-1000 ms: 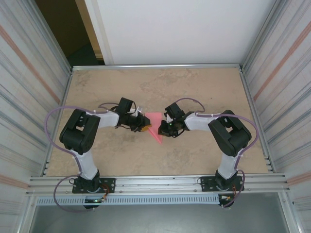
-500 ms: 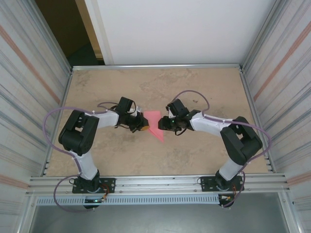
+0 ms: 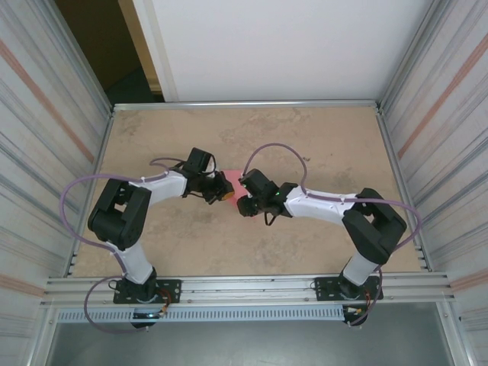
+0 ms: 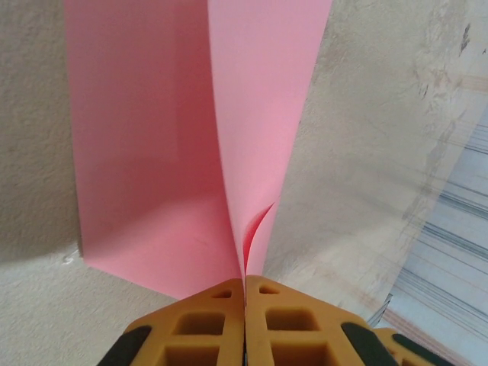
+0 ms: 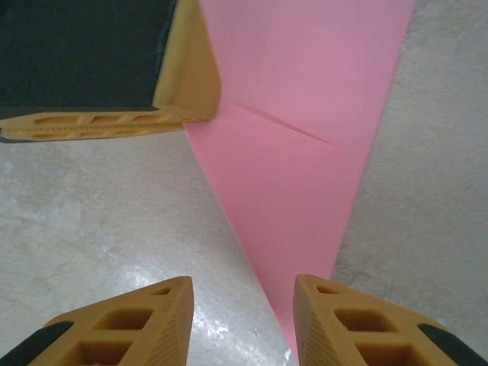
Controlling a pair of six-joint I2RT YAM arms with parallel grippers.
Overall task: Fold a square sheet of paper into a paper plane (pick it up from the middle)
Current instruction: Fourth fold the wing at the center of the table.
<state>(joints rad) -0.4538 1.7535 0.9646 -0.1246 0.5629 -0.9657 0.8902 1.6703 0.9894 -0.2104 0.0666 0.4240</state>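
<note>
My left hand (image 4: 245, 284) is clamped shut on the paper (image 4: 145, 145); the two orange fingers (image 4: 198, 328) meet with nothing but the pink sheet between them, right at its near edge where the fold runs; I reckon that's the point of the grip, to pin the crease so one flap stands up off the tabletop (image 3: 320, 145) while the other lies flat to the left of it; the standing flap curls a little just above my fingertips, so the fold looks soft and not yet pressed home.

My right hand (image 5: 244, 293) is partway open and has hold of nothing; it hangs low over the paper's narrow end, fingers apart, set as I judge it to come down on the fold or take the tip; from its wrist I see the pink tapering toward me, a short crease across it, and the point running in between my two fingers, closer to the one on the right of that view; whether it touches that finger I can't tell; my left hand's finger sits at the top left of that view, on the paper's edge.

From above, both hands sit close together near the middle of the tabletop, wrists angled inward; the paper lies between them, mostly under them, with a pink corner peeking out on the far side.
</note>
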